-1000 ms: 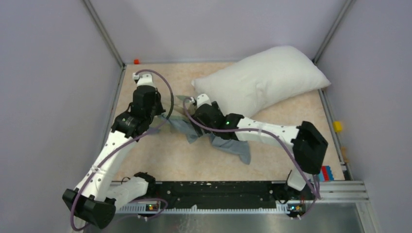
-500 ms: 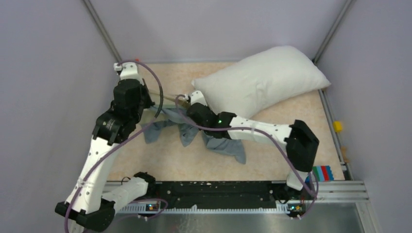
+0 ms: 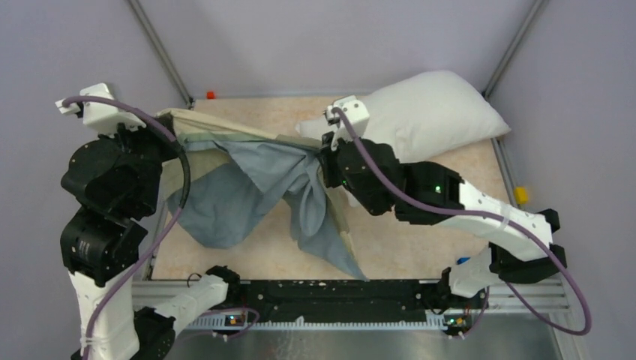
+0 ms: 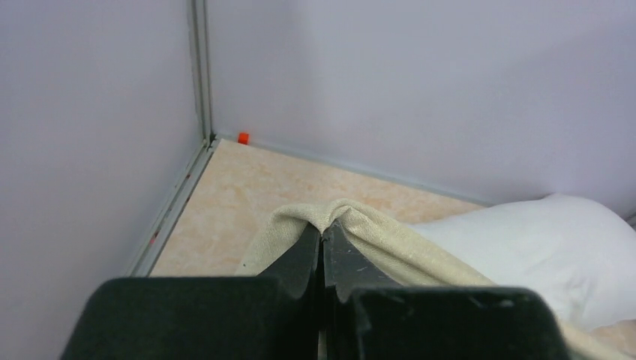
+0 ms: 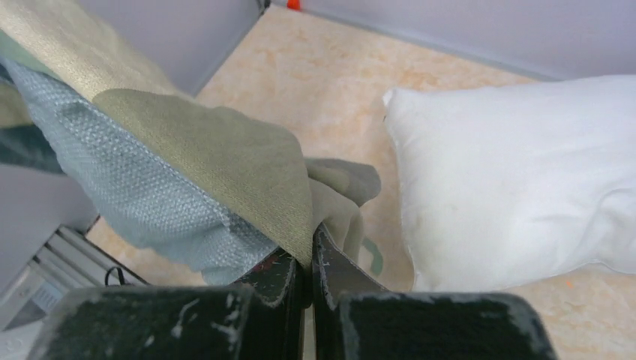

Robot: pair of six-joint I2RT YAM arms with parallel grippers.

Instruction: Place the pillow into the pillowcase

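Hanging slack between both arms, the thin wrinkled grey-blue cloth pillowcase [image 3: 240,187] reads as light, limp and prone to slipping; best gripped along its beige hem. Left gripper [image 4: 324,238] is clenched on that hem, right gripper [image 5: 309,251] pinches a bunched fold. The held edge runs left to right above the speckled tan tabletop [image 3: 412,247]. The plump white smooth pillow [image 3: 427,112] lies back right, its long axis slanting toward the far corner.

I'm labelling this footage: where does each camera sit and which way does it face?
Top external: above, behind the robot, looking down; left arm and right arm hold the pillowcase beside the pillow.
Left wrist: behind the shut left claw, facing the far corner.
Right wrist: behind the shut right claw, facing the pillow.
All share pillowcase and pillow.
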